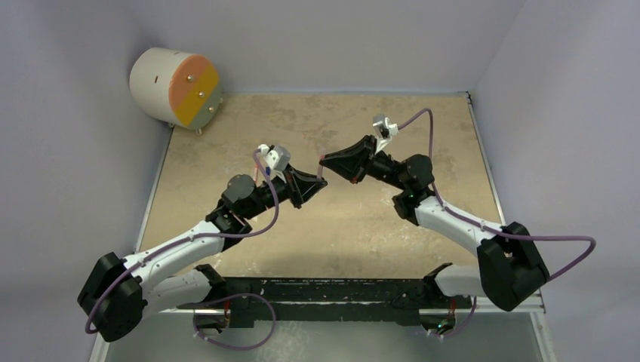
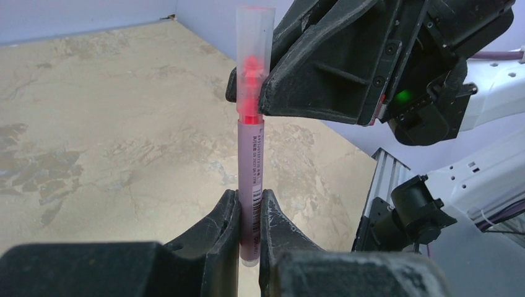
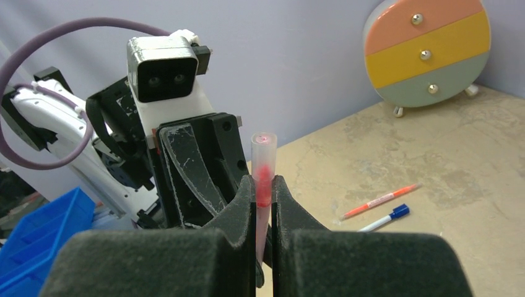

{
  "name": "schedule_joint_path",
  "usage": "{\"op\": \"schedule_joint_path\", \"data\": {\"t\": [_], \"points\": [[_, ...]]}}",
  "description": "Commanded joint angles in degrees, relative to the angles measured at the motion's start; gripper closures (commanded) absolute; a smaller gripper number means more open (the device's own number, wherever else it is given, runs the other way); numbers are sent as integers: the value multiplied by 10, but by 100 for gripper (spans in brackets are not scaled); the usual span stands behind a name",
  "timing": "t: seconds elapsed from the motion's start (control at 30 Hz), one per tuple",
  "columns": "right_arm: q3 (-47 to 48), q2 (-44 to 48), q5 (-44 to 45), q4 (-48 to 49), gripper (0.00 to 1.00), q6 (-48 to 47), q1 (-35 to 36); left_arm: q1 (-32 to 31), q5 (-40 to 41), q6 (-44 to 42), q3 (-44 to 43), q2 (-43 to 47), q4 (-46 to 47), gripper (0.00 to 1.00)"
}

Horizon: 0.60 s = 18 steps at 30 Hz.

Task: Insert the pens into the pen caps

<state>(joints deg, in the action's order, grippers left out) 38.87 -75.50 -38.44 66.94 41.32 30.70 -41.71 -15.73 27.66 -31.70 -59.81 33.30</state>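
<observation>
Pen pinched by left gripper pokes into cap at twelve o'clock, clamped by right gripper, arms angled tip-to-tip

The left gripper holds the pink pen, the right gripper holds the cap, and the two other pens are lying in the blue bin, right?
Not quite. The orange pen and the white pen lie on the table, not in the blue bin; the right wrist view shows it. The left gripper does hold the pink pen, the right gripper the cap.
</observation>
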Motion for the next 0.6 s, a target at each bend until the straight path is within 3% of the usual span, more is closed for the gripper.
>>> {"op": "schedule_joint_path", "data": {"t": [0.0,0.3,0.57], "points": [[7,42,-10,-70,100,-78,3,3,-31,-73,-43,30,68,100],[97,89,-6,-189,100,-162,2,-2,-65,-171,-55,34,46,100],[117,87,-4,-190,100,-159,2,-3,-64,-186,-44,31,89,100]]}}
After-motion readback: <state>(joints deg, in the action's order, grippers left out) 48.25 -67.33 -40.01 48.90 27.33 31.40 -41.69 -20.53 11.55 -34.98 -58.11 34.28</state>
